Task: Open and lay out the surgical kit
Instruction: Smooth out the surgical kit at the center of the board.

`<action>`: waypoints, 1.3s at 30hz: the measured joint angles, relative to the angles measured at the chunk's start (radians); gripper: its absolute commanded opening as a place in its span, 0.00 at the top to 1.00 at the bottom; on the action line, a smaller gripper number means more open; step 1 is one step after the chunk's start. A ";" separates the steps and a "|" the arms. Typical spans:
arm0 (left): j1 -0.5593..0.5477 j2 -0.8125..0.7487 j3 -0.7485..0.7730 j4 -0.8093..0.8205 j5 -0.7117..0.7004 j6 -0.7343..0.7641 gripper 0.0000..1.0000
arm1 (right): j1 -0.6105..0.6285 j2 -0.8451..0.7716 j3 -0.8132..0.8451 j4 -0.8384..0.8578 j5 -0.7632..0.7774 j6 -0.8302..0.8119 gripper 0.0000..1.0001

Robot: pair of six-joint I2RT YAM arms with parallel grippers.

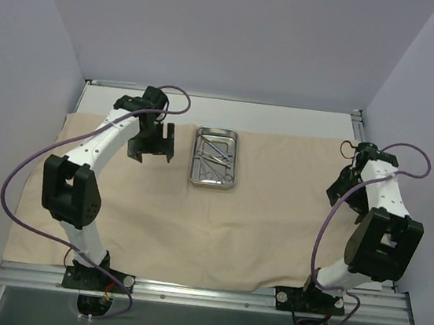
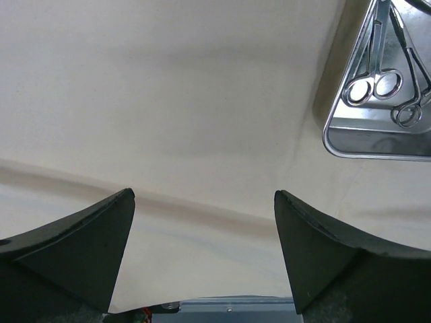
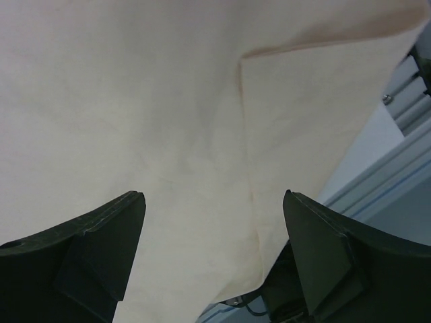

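Beige cloth wrap (image 1: 217, 226) lies spread flat, the small shiny rectangular steel tray (image 1: 212, 184) on it holding slim steel instruments (image 1: 214, 156). Left gripper (image 2: 204, 194) near the tray, right gripper (image 3: 214, 195) at the cloth's edge, both gaping, empty.

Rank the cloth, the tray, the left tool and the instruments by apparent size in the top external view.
1. beige cloth, largest by far.
2. steel tray and left tool: look alike; the tool may sit nearer the camera, so unranked.
3. instruments inside the tray, smallest.
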 measured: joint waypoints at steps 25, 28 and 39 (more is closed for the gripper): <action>0.209 0.300 0.098 0.039 0.145 0.103 0.10 | -0.166 0.215 -0.017 -0.055 0.142 0.027 0.36; 0.208 0.309 0.108 0.039 0.152 0.103 0.10 | -0.167 0.221 0.003 -0.035 0.148 0.026 0.38; 0.206 0.309 0.122 0.040 0.154 0.103 0.09 | -0.203 0.351 0.064 0.046 0.167 -0.003 0.43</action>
